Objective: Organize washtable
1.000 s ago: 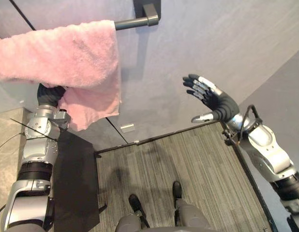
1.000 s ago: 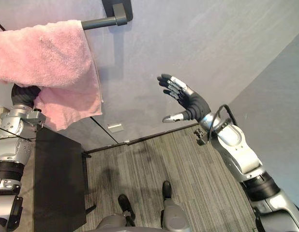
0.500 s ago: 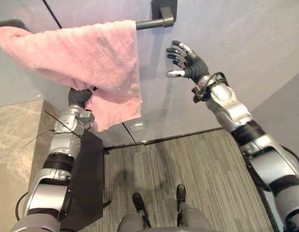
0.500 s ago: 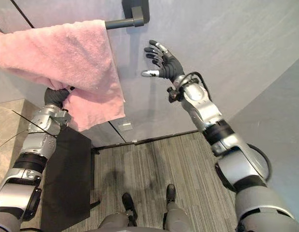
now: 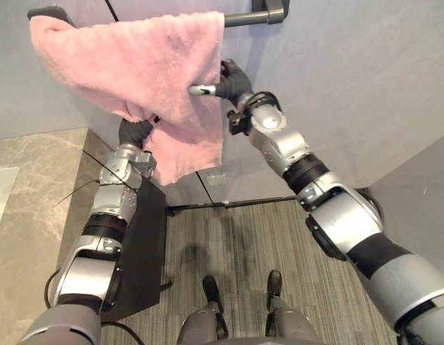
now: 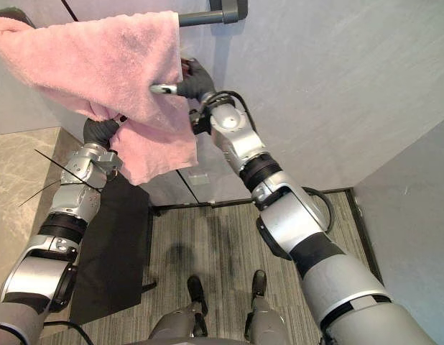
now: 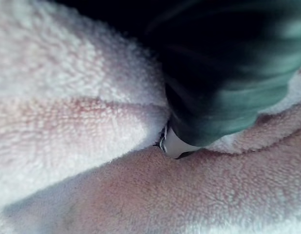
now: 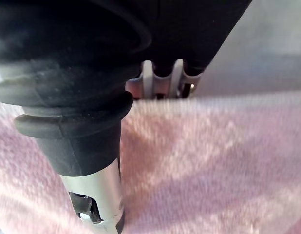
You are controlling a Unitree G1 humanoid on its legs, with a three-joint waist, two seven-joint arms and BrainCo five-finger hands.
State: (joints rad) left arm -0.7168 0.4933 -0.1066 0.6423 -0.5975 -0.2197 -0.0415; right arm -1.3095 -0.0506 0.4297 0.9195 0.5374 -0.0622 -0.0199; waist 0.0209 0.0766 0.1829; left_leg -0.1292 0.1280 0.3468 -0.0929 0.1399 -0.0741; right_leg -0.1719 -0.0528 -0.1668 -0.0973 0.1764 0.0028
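One pink towel (image 5: 136, 65) lengthwise along bar (image 5: 245, 18)

Both arms reach upward. The left robot hand (image 5: 135, 132) is high above its elbow. The right robot hand (image 5: 231, 76) stretches leftward, near it.

The pink towel (image 5: 136, 65) against the right hand (image 5: 225, 79) is thick terry cloth, looped and fuzzy (the pile coarser along its folds). That hand's ribbed cover looks like matt dark rubber, its thumb bright bare metal. The left hand (image 5: 136, 133) wears the same ribbed cover. Above the right hand, the towel bar (image 5: 251, 17) is dark matt metal on a smooth matt grey wall (image 5: 351, 72). Beside the left arm, the surface (image 5: 35, 187) is polished veined stone.
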